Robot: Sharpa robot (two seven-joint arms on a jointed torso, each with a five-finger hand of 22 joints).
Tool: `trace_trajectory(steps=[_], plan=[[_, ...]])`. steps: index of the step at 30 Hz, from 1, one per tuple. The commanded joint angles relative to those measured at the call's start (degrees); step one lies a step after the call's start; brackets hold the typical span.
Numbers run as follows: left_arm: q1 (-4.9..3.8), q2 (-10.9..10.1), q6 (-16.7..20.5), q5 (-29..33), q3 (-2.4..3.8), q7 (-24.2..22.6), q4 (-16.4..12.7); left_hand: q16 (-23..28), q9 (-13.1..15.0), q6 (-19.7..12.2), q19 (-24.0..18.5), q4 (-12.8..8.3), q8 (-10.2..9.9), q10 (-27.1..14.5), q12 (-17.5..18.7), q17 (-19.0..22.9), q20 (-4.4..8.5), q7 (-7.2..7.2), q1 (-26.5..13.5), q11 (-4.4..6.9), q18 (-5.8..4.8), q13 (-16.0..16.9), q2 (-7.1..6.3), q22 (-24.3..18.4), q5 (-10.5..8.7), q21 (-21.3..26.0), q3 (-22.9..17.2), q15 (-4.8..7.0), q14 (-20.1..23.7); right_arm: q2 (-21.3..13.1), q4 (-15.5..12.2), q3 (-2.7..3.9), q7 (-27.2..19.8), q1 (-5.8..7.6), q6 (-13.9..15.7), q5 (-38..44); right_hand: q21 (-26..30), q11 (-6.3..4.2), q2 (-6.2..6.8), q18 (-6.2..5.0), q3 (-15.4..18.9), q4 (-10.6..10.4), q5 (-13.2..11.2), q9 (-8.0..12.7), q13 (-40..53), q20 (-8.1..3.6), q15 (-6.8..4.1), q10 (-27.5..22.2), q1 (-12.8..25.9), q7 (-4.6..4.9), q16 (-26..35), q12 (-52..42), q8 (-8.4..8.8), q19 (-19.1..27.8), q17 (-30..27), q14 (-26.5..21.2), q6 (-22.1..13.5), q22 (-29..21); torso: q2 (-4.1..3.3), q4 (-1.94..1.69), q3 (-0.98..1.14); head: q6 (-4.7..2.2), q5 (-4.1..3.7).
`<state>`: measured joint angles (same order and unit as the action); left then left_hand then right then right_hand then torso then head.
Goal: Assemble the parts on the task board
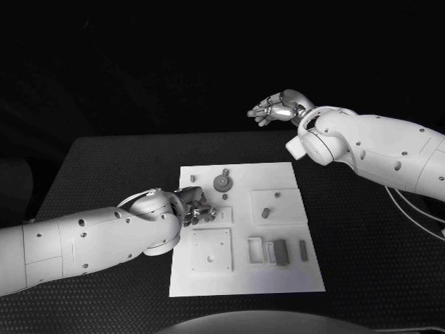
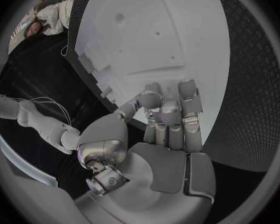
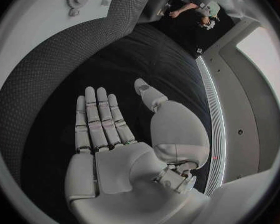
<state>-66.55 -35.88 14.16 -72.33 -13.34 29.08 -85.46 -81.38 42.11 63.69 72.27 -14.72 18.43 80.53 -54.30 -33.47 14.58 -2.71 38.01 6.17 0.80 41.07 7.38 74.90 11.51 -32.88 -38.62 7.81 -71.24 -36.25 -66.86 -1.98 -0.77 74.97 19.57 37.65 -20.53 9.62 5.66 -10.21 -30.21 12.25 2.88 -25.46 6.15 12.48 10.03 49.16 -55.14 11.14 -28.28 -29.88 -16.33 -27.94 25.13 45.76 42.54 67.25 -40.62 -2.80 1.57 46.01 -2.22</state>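
Grey gear beside left hand

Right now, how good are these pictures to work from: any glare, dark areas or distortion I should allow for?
Head view: the task board is bright and readable, but the room past the black table is dark. Left wrist view: fisheye bends the board's edges, and the left hand covers part of it. Right wrist view: the right hand is evenly lit against dark cloth.
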Motion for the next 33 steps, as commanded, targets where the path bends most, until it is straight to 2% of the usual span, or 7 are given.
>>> trace_trajectory(steps=[1,12,21,23,25,33], plan=[[0.32,-0.54,-0.75,1.81,-0.24,-0.25,-0.32,-0.08,0.23,8.59,0.48,-0.34,0.25,-1.17,-0.12,0.10,0.82,3.54,0.96,0.96,-0.10,-0.07,1.26,1.01,0.38,0.40,-0.41,2.86,2.81,-0.02,-0.07,0.01,-0.37,-0.02,-0.79,0.07,0.31,0.14,0.14,0.69,0.03,-0.39,-0.02,0.08,-0.09,-0.12,-0.03,0.30,0.46,1.66,0.30,0.12,-0.22,0.45,0.10,-0.37,-0.12,0.09,0.03,-0.03,0.06,0.02,-0.01],[0.28,-1.13,1.26,1.82,0.01,-1.16,-0.44,-0.04,0.25,8.54,0.47,-0.51,0.22,-1.19,-0.08,0.19,0.85,3.51,1.19,0.94,-0.08,-0.12,0.99,1.01,0.29,0.44,-0.53,2.88,2.82,-0.16,-0.12,0.00,-0.29,-0.04,-0.89,0.07,0.35,0.14,0.14,0.70,0.04,-0.39,-0.02,0.10,-0.14,-0.13,-0.02,0.30,0.42,1.66,0.34,0.11,-0.22,0.47,0.17,-0.38,-0.13,0.15,-0.01,-0.01,0.00,0.07,-0.12],[0.28,-0.82,3.32,1.39,0.13,-1.42,0.26,0.12,0.32,8.33,0.43,-0.16,0.11,-1.22,0.10,0.56,0.97,3.42,1.77,0.85,-0.05,-0.33,0.55,0.95,-2.26,0.69,-0.59,3.05,2.87,-0.11,-0.02,0.00,-0.29,-0.11,-0.87,0.07,0.37,0.14,0.14,0.71,0.06,-0.42,-0.02,0.12,-0.18,-0.13,-0.02,0.31,0.44,1.67,0.37,0.10,-0.23,0.48,0.22,-0.39,-0.13,0.19,-0.02,-0.01,0.03,0.03,-0.17],[0.29,-0.64,3.58,1.31,0.40,-1.53,0.40,0.13,0.33,8.31,0.43,-0.11,0.10,-1.22,0.11,0.59,0.99,3.41,1.83,0.85,-0.04,-0.34,0.52,0.95,-2.45,0.71,-0.59,3.06,2.87,-0.10,-0.01,0.00,-0.30,-0.15,-0.88,0.07,0.38,0.14,0.14,0.71,0.06,-0.42,-0.02,0.12,-0.19,-0.13,-0.01,0.31,0.44,1.67,0.38,0.10,-0.23,0.48,0.23,-0.39,-0.14,0.20,-0.04,-0.02,0.01,-0.03,-0.15],[0.30,-0.31,3.79,1.29,0.96,-1.62,0.64,0.13,0.34,8.30,0.43,-0.09,0.09,-1.23,0.12,0.61,1.00,3.41,1.89,0.84,-0.04,-0.34,0.48,0.94,-2.58,0.72,-0.61,3.07,2.87,-0.08,-0.01,0.00,-0.30,-0.17,-0.89,0.07,0.39,0.14,0.15,0.71,0.06,-0.42,-0.02,0.13,-0.19,-0.13,-0.01,0.31,0.44,1.67,0.39,0.09,-0.23,0.48,0.24,-0.39,-0.14,0.21,-0.02,0.01,0.00,-0.01,-0.17],[0.29,0.43,3.23,1.17,1.22,-1.21,1.44,0.17,0.35,8.23,0.42,0.00,0.05,-1.26,0.17,0.69,1.03,3.39,2.08,0.82,-0.03,-0.37,0.33,0.93,-2.95,0.78,-0.65,3.10,2.88,-0.14,-0.03,0.00,-0.28,-0.21,-0.89,0.07,0.41,0.14,0.14,0.72,0.07,-0.44,-0.02,0.14,-0.22,-0.13,-0.01,0.31,0.45,1.67,0.41,0.08,-0.24,0.48,0.28,-0.40,-0.14,0.24,0.00,0.04,0.03,0.03,-0.26]])
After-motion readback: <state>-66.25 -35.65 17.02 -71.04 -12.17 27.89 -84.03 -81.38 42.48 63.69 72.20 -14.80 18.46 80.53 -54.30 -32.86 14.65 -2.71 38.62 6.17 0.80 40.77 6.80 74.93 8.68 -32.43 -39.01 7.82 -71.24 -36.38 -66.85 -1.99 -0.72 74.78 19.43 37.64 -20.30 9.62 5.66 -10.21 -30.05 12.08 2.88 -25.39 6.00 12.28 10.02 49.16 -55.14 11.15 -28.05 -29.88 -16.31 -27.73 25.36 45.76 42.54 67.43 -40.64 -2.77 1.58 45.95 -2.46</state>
